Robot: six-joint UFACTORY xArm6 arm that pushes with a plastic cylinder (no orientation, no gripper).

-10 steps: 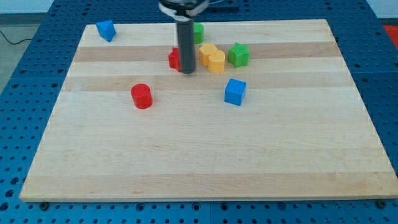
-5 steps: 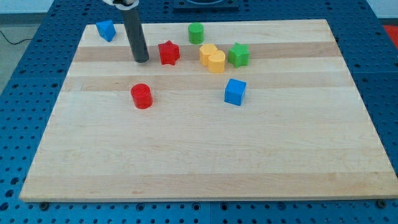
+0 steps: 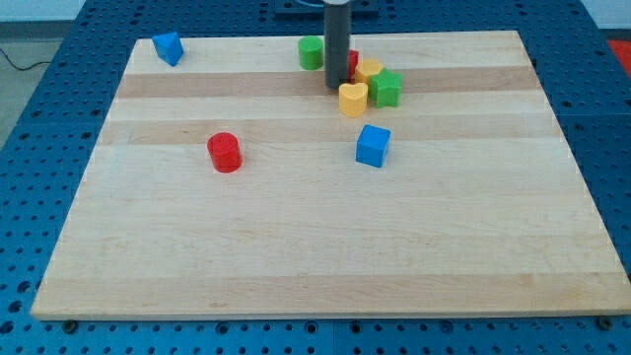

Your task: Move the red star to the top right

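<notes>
The red star [image 3: 352, 64] is mostly hidden behind my rod near the view's top centre; only a red sliver shows at the rod's right. My tip [image 3: 335, 86] sits right against the star's left side. A yellow block [image 3: 370, 69] lies just right of the star, a yellow heart-like block [image 3: 352, 99] lies just below it, and a green star [image 3: 386, 89] sits to the right of those. All are bunched together.
A green cylinder [image 3: 312, 52] stands just left of the rod. A blue cube [image 3: 373, 145] lies below the cluster. A red cylinder [image 3: 225, 152] is at the left centre. A blue block [image 3: 168, 46] sits in the board's top left corner.
My tip swept from the star's left toward the view's right, pushing the red star right into the yellow blocks. The yellow blocks split apart and the green star shifted slightly.
</notes>
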